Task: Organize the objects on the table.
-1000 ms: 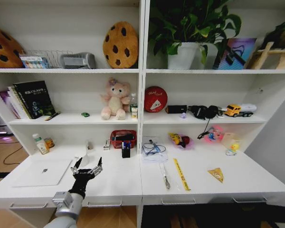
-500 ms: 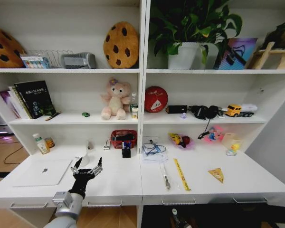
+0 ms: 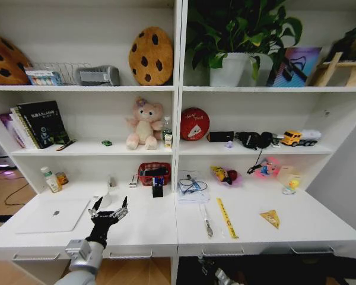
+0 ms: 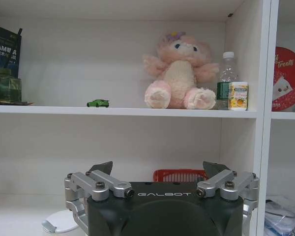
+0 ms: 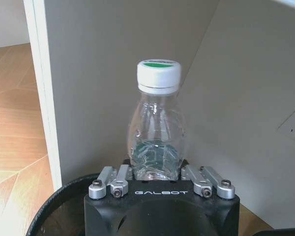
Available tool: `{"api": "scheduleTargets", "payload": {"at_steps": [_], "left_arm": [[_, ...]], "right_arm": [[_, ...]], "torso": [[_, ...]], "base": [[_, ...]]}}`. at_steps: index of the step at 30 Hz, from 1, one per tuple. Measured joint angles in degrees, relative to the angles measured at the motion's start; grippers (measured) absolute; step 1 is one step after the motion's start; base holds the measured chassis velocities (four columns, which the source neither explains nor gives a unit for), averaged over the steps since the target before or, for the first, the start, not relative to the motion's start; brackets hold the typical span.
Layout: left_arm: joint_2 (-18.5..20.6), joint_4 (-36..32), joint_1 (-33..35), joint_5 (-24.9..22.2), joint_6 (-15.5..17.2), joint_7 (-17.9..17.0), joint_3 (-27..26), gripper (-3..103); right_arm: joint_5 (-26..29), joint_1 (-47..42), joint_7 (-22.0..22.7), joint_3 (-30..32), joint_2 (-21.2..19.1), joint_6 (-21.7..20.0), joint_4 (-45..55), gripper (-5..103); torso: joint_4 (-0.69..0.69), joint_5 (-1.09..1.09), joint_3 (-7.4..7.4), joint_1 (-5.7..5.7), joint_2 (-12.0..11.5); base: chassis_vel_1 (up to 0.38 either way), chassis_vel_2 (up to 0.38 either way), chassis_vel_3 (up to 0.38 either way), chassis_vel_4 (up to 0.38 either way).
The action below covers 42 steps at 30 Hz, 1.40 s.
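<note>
- Left gripper (image 3: 109, 208) hovering over the front left part of the table (image 3: 142, 228), jaws spread wide with nothing between them.
- Same left gripper in the left wrist view (image 4: 157, 172), fingers parted, facing the shelf with the tiny green toy car (image 4: 98, 103) well beyond them.
- Slim silver laptop (image 3: 52, 215) lying flat near the table's front left corner, just beside the left gripper, not touching.
- Right gripper (image 5: 160, 169) low beneath the table's front edge, jaws opening around the clear bottle (image 5: 156, 133) at its lower body.
- Bottle upright between the jaws, white cap with a green top well above the fingers, over a dark round rim (image 5: 54, 206).
- Yellow ruler (image 3: 226, 217) lying on the right half of the table, running toward the front edge, a plastic-wrapped tool (image 3: 206, 221) just beside it.
- Red basket (image 3: 153, 173) at the table's back edge, near the middle.
</note>
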Motion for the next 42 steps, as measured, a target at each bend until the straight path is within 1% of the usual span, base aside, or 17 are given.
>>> {"api": "scheduleTargets", "payload": {"at_steps": [9, 13, 18, 21, 22, 26, 27, 29, 31, 32, 33, 34, 35, 37, 38, 41, 42], "left_arm": [[0.0, 0.0, 0.0, 0.0, 0.0, 0.0, 0.0, 100], [0.0, 0.0, 0.0, 0.0, 0.0, 0.0, 0.0, 100], [0.0, 0.0, 0.0, 0.0, 0.0, 0.0, 0.0, 100], [0.0, 0.0, 0.0, 0.0, 0.0, 0.0, 0.0, 100], [0.0, 0.0, 0.0, 0.0, 0.0, 0.0, 0.0, 100], [0.0, 0.0, 0.0, 0.0, 0.0, 0.0, 0.0, 100], [0.0, 0.0, 0.0, 0.0, 0.0, 0.0, 0.0, 100], [0.0, 0.0, 0.0, 0.0, 0.0, 0.0, 0.0, 100], [0.0, 0.0, 0.0, 0.0, 0.0, 0.0, 0.0, 100], [0.0, 0.0, 0.0, 0.0, 0.0, 0.0, 0.0, 100], [0.0, 0.0, 0.0, 0.0, 0.0, 0.0, 0.0, 100], [0.0, 0.0, 0.0, 0.0, 0.0, 0.0, 0.0, 100], [0.0, 0.0, 0.0, 0.0, 0.0, 0.0, 0.0, 100], [0.0, 0.0, 0.0, 0.0, 0.0, 0.0, 0.0, 100], [0.0, 0.0, 0.0, 0.0, 0.0, 0.0, 0.0, 100], [0.0, 0.0, 0.0, 0.0, 0.0, 0.0, 0.0, 100], [0.0, 0.0, 0.0, 0.0, 0.0, 0.0, 0.0, 100]], "right_arm": [[1.1, -0.6, 3.2, -0.1, -0.2, -0.8, 0.2, 76], [1.7, -1.0, 4.3, -0.1, -0.3, -1.3, 0.7, 86], [10.4, -5.8, 6.4, -2.7, -1.1, -9.2, 6.9, 98], [30.0, -13.3, 14.0, -6.6, -1.5, -27.4, 16.0, 100], [30.0, -13.3, 14.0, -6.6, -1.5, -27.4, 16.0, 100], [58.3, -18.7, 31.3, -7.9, -1.8, -51.4, 27.3, 100], [58.3, -18.7, 31.3, -7.9, -1.8, -51.4, 27.3, 100], [76.2, -20.9, 46.4, -8.0, -3.2, -62.4, 35.7, 100], [90.0, -23.0, 59.0, -8.0, -4.4, -65.4, 42.7, 100], [90.0, -23.0, 59.0, -8.0, -4.4, -65.4, 42.7, 100], [98.2, -24.4, 66.4, -7.8, -4.8, -65.9, 46.9, 100], [106.5, -25.8, 73.9, -7.3, -5.1, -66.0, 51.4, 100], [106.5, -25.8, 73.9, -7.3, -5.1, -66.0, 51.4, 100], [121.4, -28.2, 85.7, -6.5, -5.3, -63.4, 60.9, 100], [121.4, -28.2, 85.7, -6.5, -5.3, -63.4, 60.9, 100], [133.0, -31.7, 96.6, -5.3, -4.5, -59.1, 75.2, 100], [133.0, -31.7, 96.6, -5.3, -4.5, -59.1, 75.2, 100]], "torso": [[0.00, 0.00, 0.00, 0.00, 0.0], [0.00, 0.00, 0.00, 0.00, 0.0], [0.01, -0.01, 0.00, 0.00, 0.0], [-0.02, 0.00, -0.01, 0.00, 0.0], [-0.02, 0.00, -0.01, 0.00, 0.0], [0.00, 0.00, -0.01, -0.01, 0.0], [0.00, 0.00, -0.01, -0.01, 0.0], [0.00, 0.01, -0.01, -0.01, 0.0], [0.01, -0.03, -0.01, -0.01, 0.0], [0.01, -0.03, -0.01, -0.01, 0.0], [0.00, 0.01, -0.01, -0.01, 0.0], [-0.02, 0.01, 0.00, -0.01, 0.0], [-0.02, 0.01, 0.00, -0.01, 0.0], [0.01, 0.01, -0.01, -0.01, 0.0], [0.01, 0.01, -0.01, -0.01, 0.0], [0.00, 0.00, 0.00, -0.01, 0.0], [0.00, 0.00, 0.00, -0.01, 0.0]], "base": [[0.000, 0.000, 0.000, 0.000], [0.000, 0.000, 0.000, 0.000], [0.000, 0.000, 0.000, 0.000], [0.000, 0.000, 0.000, 0.000], [0.000, 0.000, 0.000, 0.000], [0.000, 0.000, 0.000, 0.000], [0.000, 0.000, 0.000, 0.000], [0.000, 0.000, 0.000, 0.000], [0.000, 0.000, 0.000, 0.000], [0.000, 0.000, 0.000, 0.000], [0.000, 0.000, 0.000, 0.000], [0.000, 0.000, 0.000, 0.000], [0.000, 0.000, 0.000, 0.000], [0.000, 0.000, 0.000, 0.000], [0.000, 0.000, 0.000, 0.000], [0.000, 0.000, 0.000, 0.000], [0.000, 0.000, 0.000, 0.000]]}}
